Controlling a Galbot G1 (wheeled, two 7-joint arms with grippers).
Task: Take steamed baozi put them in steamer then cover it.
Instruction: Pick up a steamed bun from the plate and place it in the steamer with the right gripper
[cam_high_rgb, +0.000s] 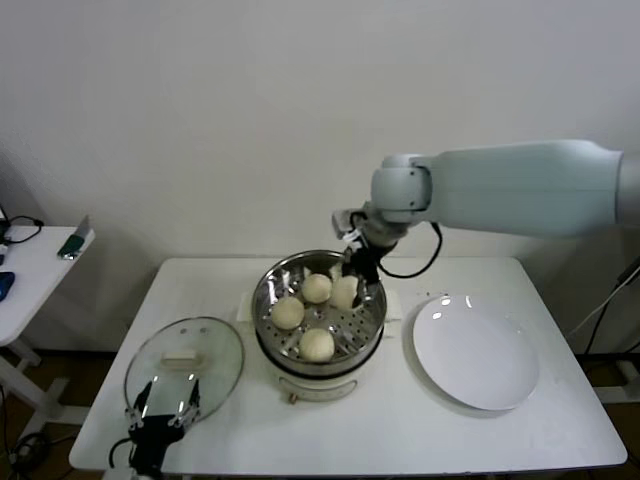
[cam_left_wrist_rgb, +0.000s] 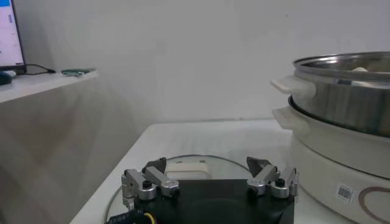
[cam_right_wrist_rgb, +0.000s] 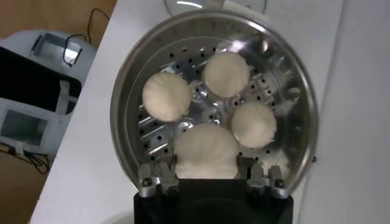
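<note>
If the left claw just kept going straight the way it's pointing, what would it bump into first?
Probably the glass lid. The left gripper sits low over the table with its jaws open, and the lid lies flat right beneath and ahead of its fingertips. The steamer stands off to one side, not in that line. Depth is hard to judge.

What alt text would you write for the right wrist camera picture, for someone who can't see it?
The right gripper holds a baozi between its fingers, low over the perforated tray of the open steamer. Three more baozi already lie on the tray, and a white table surrounds the pot.
</note>
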